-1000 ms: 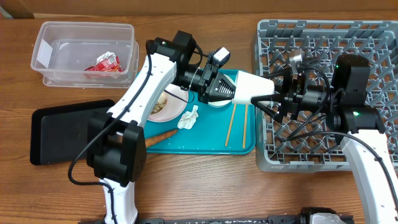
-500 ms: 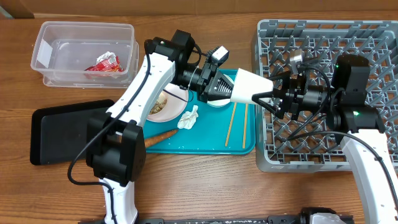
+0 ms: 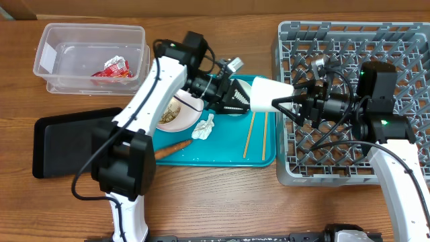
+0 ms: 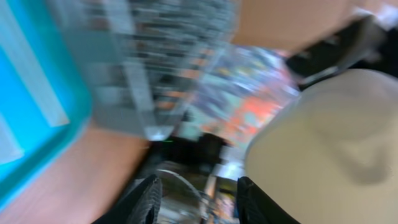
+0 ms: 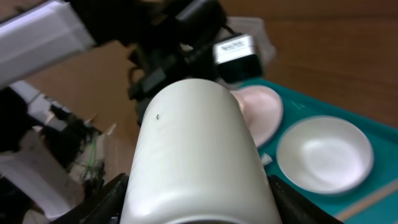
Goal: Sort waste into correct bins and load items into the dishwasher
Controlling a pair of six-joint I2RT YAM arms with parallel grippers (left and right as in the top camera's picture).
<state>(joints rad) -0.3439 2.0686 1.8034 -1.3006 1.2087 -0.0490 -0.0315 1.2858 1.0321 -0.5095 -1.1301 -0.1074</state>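
We saw a brown wooden table filling the whole view from above. Soft, even light lay on its top. A tan thing sat at the table's far left corner, cut off.

You had a teal serving tray lying flat near the middle of the wooden desk, its long side running left to right. The right wrist camera gave you only one corner of it. The left wrist view was badly blurred and showed one teal edge. A tan, cardboard-like shape sat at the desk's far left corner.
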